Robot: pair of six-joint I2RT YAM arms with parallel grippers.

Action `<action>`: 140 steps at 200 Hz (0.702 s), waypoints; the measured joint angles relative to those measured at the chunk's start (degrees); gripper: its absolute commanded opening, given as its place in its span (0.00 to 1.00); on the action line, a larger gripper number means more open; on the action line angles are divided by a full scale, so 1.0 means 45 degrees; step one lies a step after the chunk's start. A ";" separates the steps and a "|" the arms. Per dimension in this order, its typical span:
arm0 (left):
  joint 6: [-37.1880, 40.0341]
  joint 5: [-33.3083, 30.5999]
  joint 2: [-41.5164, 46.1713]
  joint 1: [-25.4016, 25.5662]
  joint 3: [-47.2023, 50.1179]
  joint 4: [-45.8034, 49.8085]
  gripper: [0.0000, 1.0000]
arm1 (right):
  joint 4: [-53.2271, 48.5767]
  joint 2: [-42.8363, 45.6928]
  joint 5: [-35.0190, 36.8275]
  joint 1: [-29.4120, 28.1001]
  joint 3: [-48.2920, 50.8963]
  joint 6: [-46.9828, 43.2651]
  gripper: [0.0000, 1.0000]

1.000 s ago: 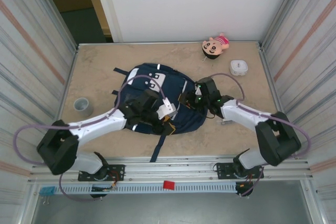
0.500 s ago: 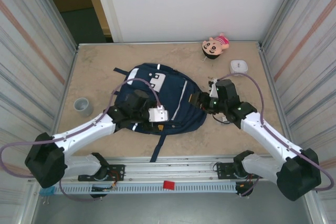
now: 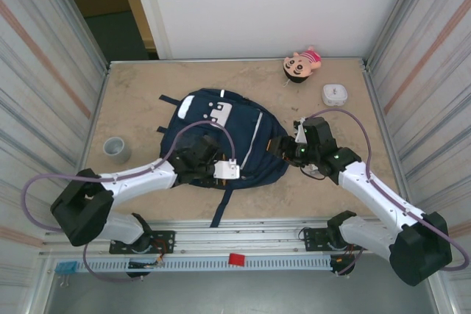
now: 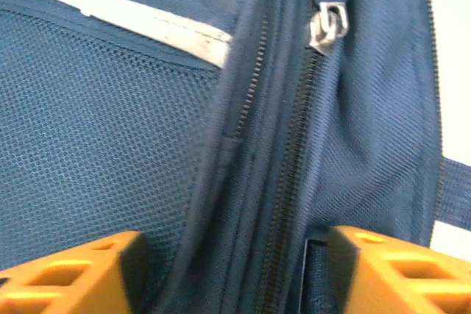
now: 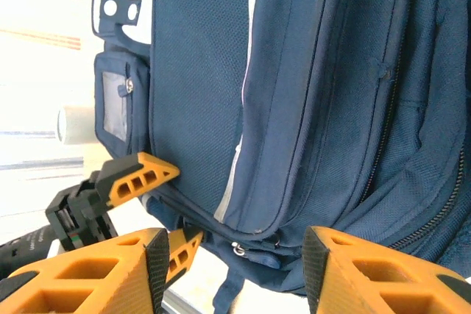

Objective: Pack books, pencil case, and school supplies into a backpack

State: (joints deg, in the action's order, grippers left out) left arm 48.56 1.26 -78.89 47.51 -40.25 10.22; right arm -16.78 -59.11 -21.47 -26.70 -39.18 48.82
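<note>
The backpack (image 3: 239, 126) lies flat in the middle of the tabletop (image 3: 140, 101), its top toward the far wall and a loose strap (image 3: 219, 209) trailing toward my bases. It is mostly soft cloth. I judge it light and floppy, so it will sag and fold if I lift it by one spot, and the smooth weave could slide under a shallow pinch.

My left tool (image 4: 232, 270) hangs low over the bag's near end with its fingers spread, and nothing is pinched between them. They straddle a raised seam and a zip line (image 4: 291, 182) that looks shut along the stretch I can see. The metal zipper pull (image 4: 327, 27) sits further up that line. It is small and hard, the best place to take hold, though narrow enough to slip out of the pads. The folded seam beside it is the better place to pin the bag down.

My right tool (image 5: 232, 270) waits at the bag's right edge, fingers apart and empty, facing along the side panel.

There is fair room — bare tabletop to the left and right of the bag. A grey cup (image 3: 116, 148) stands near the left wall, while a white box (image 3: 335, 95) and a pink doll (image 3: 302, 64) sit near the far right corner, well apart from the bag. My two tools are close to each other, so crossing paths is my main worry.
</note>
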 measured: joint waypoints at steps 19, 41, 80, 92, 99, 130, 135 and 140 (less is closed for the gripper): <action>-0.0199 -0.0423 0.0019 0.0112 0.0092 -0.0622 0.15 | 0.0000 0.0029 0.0000 0.0000 0.0000 -0.0015 0.51; -0.0695 -0.0233 0.0495 0.0102 0.0296 -0.1020 0.03 | -0.0024 0.0180 0.0000 -0.0034 0.0000 -0.0282 0.52; -0.2307 0.1817 0.1511 -0.0520 0.0729 -0.1302 0.00 | -0.0651 0.0563 -0.0092 -0.1195 -0.0141 -0.1205 0.52; -0.2720 0.2380 0.1632 -0.0787 0.0763 -0.1307 0.00 | -0.0845 0.0500 -0.0102 -0.1715 -0.0301 -0.1389 0.53; -0.2909 0.2642 0.1656 -0.0928 0.0763 -0.1307 0.00 | -0.0962 0.0369 -0.0092 -0.1977 -0.0432 -0.1457 0.53; -0.3546 0.3857 0.1671 -0.1593 0.0763 -0.1297 0.00 | -0.1394 -0.0656 0.0588 -0.3060 -0.1005 -0.1953 0.56; -0.3623 0.4012 0.1671 -0.1671 0.0763 -0.1297 0.00 | -0.1472 -0.0831 0.0772 -0.3191 -0.1093 -0.2035 0.56; -0.3677 0.4143 0.1671 -0.1739 0.0763 -0.1297 0.00 | -0.1530 -0.0981 0.0894 -0.3313 -0.1175 -0.2142 0.57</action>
State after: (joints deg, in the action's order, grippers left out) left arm 32.01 19.90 -71.37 39.68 -36.82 4.38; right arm -23.66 -63.53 -17.45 -41.60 -44.47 39.18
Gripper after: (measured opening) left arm 0.080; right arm 0.562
